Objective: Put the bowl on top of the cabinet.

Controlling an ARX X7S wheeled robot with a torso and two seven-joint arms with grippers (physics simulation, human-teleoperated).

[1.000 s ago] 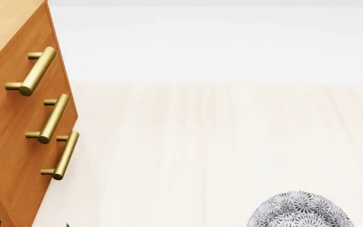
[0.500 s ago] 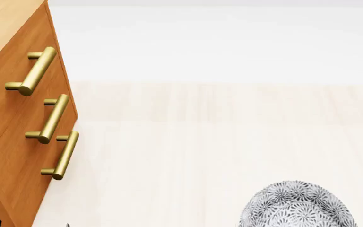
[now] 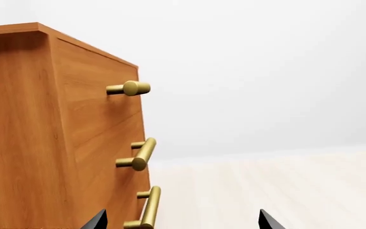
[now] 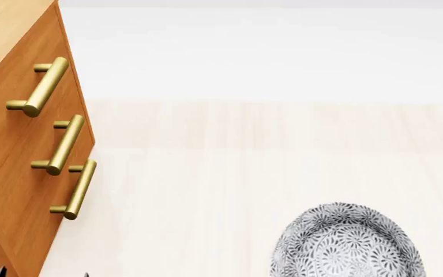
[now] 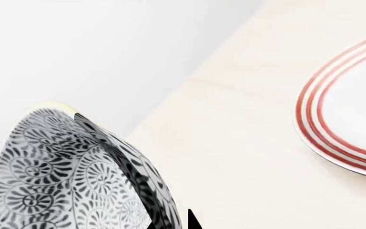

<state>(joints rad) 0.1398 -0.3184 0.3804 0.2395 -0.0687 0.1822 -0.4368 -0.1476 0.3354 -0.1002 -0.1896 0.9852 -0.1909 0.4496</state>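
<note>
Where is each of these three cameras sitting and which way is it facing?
Head view: on the robot's head, looking down at the cabinet front, the pale floor and the bowl; only dark tips at the bottom edge.
Left wrist view: near the left gripper, facing the cabinet's brass handles; two fingertips show.
Right wrist view: near the right gripper, facing the bowl and a red-ringed plate.
Shared: cabinet in head and left wrist; bowl in head and right wrist.
</note>
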